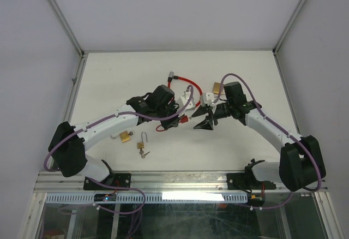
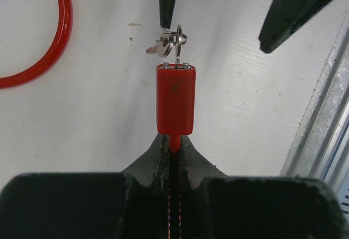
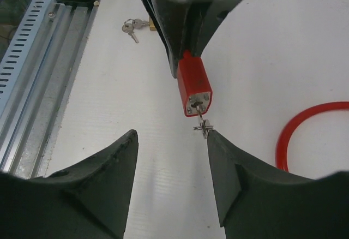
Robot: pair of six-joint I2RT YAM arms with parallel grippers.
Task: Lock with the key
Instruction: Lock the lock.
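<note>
A red lock body (image 2: pixel 175 100) sticks out from my left gripper (image 2: pixel 174 141), which is shut on the red stem at its base. The key (image 2: pixel 169 41) sits in the keyhole at the lock's free end, its ring hanging from it. In the right wrist view the same lock (image 3: pixel 193 83) points at me, with the key (image 3: pixel 202 116) and ring just touching the tip of one finger (image 3: pixel 215 141). My right gripper (image 3: pixel 170 134) stands open in front of the lock, with nothing between its fingers. Seen from above, both grippers meet over mid-table around the lock (image 1: pixel 185 120).
Another lock's red cable (image 1: pixel 185 81) loops on the table behind the grippers. A brass padlock (image 1: pixel 125 137) and a small padlock with keys (image 1: pixel 143 143) lie front left. Another brass padlock (image 1: pixel 217 89) lies by the right wrist. A metal rail (image 3: pixel 32 81) runs along the near edge.
</note>
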